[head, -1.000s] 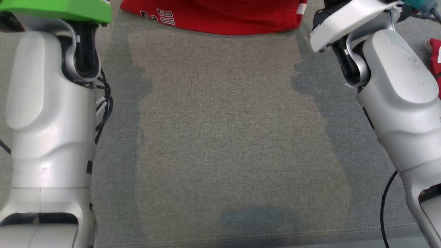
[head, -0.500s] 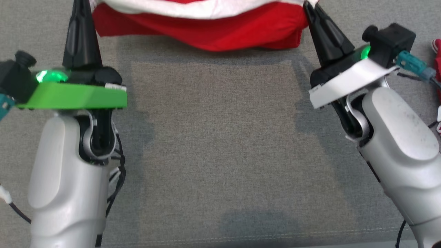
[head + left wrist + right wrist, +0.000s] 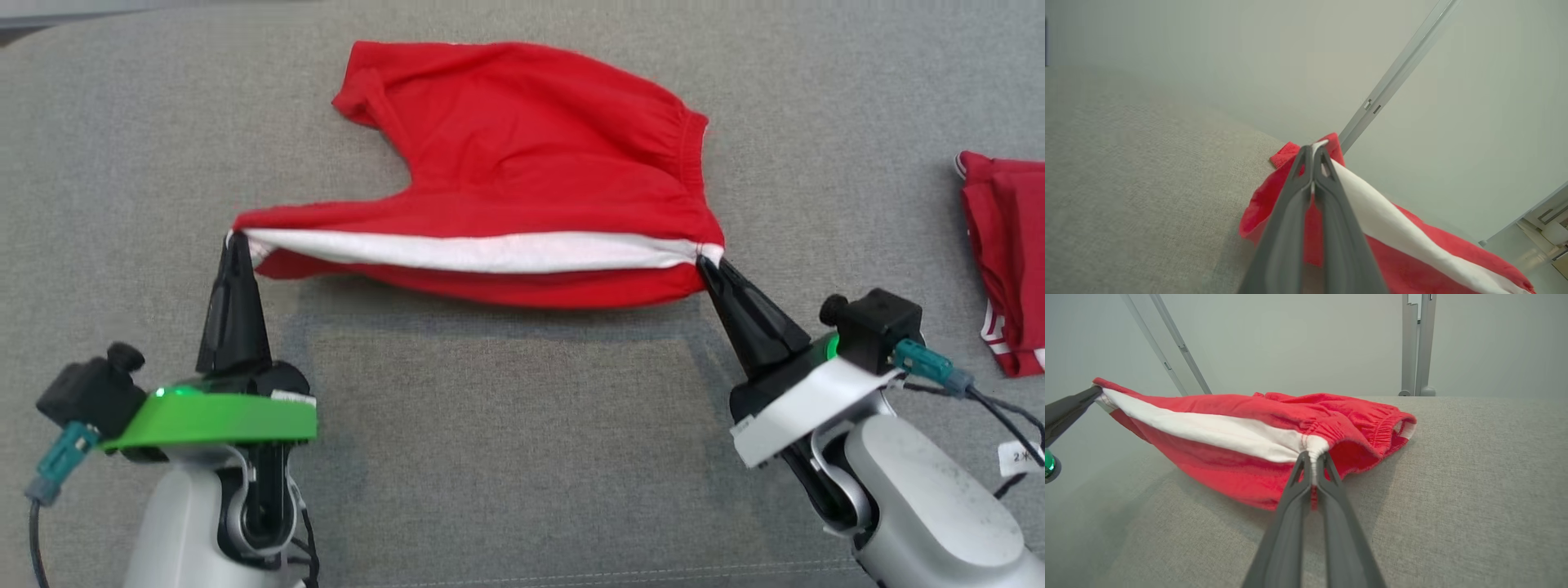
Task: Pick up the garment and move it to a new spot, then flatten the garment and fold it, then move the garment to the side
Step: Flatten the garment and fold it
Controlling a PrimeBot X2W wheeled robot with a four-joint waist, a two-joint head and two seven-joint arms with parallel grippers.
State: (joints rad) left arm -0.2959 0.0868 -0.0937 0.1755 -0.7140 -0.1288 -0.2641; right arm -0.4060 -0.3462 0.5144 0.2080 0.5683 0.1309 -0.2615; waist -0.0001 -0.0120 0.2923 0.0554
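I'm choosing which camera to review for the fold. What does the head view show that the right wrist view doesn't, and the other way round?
Head view: the red shorts' full outline on the grey fabric surface, and a second red garment lying apart at the right. Right wrist view: the gathered elastic waistband close up, and metal posts behind the surface. Shared: the white stripe stretched between the left gripper and the right gripper, each shut on one end.
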